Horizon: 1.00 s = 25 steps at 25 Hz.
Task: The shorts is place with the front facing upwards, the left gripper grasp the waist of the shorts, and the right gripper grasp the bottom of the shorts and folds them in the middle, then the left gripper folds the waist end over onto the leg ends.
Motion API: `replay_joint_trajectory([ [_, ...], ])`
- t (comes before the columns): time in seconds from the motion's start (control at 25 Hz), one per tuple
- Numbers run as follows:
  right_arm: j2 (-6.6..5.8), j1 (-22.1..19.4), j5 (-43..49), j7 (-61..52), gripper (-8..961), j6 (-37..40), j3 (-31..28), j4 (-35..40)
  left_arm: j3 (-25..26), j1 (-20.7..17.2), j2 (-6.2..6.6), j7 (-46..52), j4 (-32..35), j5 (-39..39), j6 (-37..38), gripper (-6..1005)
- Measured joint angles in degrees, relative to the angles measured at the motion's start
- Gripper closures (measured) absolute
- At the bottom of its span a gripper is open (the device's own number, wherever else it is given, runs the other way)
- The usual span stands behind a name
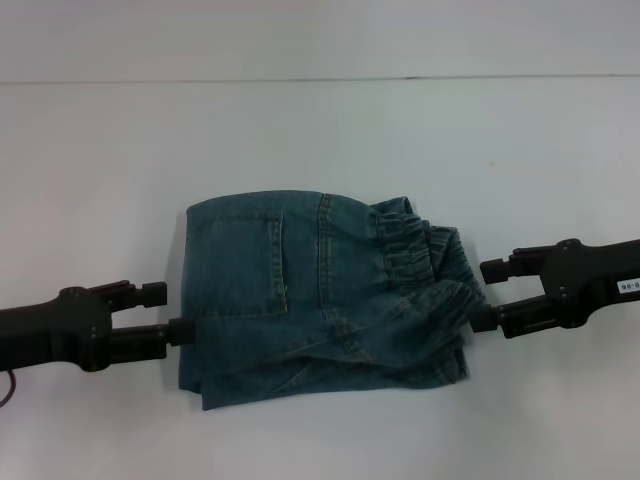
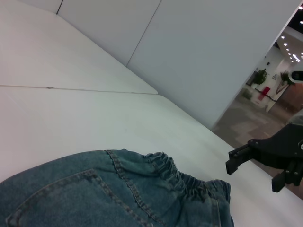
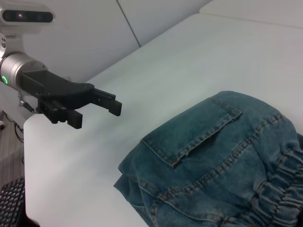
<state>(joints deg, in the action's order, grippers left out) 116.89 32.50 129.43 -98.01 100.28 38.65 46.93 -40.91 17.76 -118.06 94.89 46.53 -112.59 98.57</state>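
Shorts [image 1: 320, 300]: blue denim, folded into a compact bundle at mid-table [image 1: 320, 130], pocket uppermost. Long axis across the table, left to right; ruffled waist of the shorts [image 1: 420, 245] toward the robot's right, folded edge toward its left. Left gripper [image 1: 160, 310]: fingers parted, empty, just beside the left edge. Right gripper [image 1: 490, 295]: fingers parted, empty, just beside the waistband. Step judged: folds complete, both released. Next move calls for withdrawal clear of the cloth without snagging.
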Motion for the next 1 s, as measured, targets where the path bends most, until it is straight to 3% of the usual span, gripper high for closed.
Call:
replay_joint_trajectory([
  [0.36, 0.68, -0.14, -0.03, -0.11, 29, -0.46, -0.06, -0.35, 0.14, 0.15, -0.55, 0.27, -0.56, 0.29, 0.21, 124],
  [1.0, 0.44, -0.25, -0.25, -0.17, 29, -0.33, -0.07, -0.45, 1.9, 1.63, -0.54, 1.03, -0.34, 0.51, 2.34, 124],
])
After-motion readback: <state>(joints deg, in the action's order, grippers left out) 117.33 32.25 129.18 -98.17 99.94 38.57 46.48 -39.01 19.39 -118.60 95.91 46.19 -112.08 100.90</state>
